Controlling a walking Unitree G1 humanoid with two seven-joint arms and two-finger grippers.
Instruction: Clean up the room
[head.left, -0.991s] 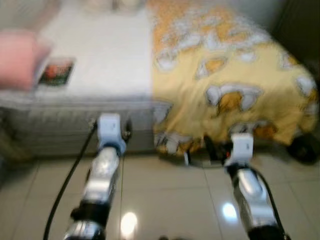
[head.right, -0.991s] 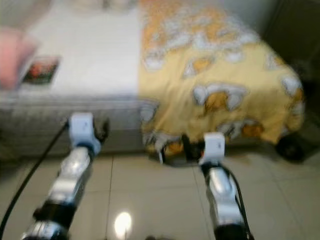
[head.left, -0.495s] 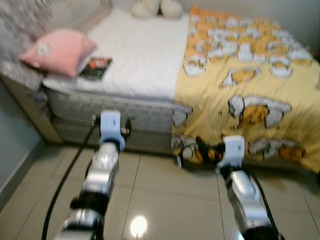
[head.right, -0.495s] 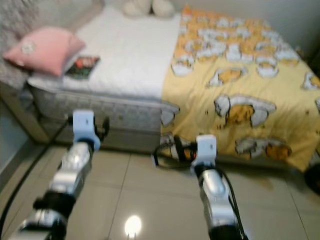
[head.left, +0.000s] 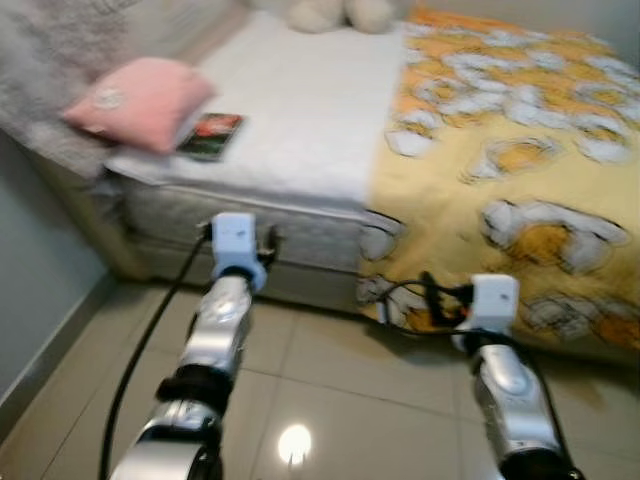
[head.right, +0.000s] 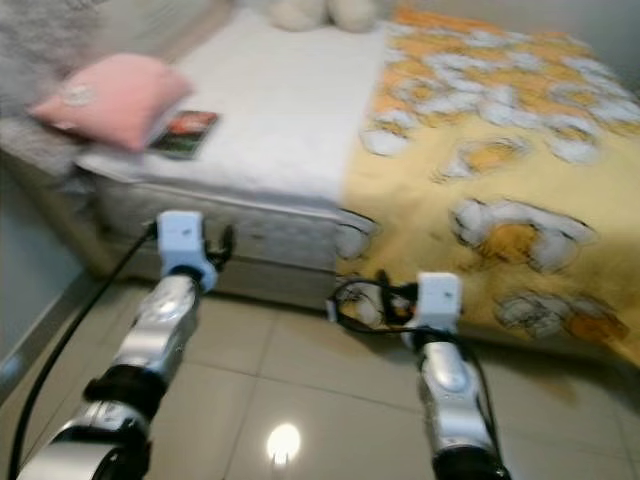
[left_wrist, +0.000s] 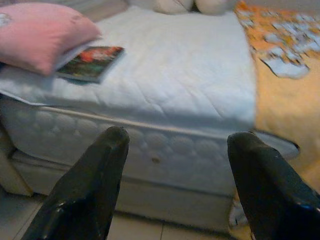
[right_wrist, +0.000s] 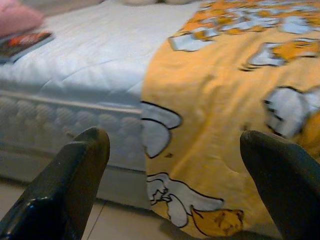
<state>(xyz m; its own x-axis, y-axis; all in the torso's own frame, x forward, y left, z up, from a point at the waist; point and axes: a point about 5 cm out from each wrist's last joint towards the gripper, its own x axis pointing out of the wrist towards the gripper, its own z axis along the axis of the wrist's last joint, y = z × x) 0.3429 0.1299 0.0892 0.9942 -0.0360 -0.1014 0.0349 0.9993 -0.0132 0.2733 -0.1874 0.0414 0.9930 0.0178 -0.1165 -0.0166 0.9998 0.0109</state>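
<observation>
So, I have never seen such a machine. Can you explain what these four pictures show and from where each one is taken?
It is a walking robot with two silver arms. Two pictures come from cameras on its head, looking down at a bed. The left gripper and the right gripper each have two black fingers, seen close up by the wrist cameras. Both are open and hold nothing. On the white sheet lie a pink pillow and a book partly under it. A yellow blanket covers the right half of the bed, and a pale soft toy sits at the far end.

Even, soft indoor light. Both eye views are blurred; a lamp glares on the floor tiles. Wrist views are softly focused.
</observation>
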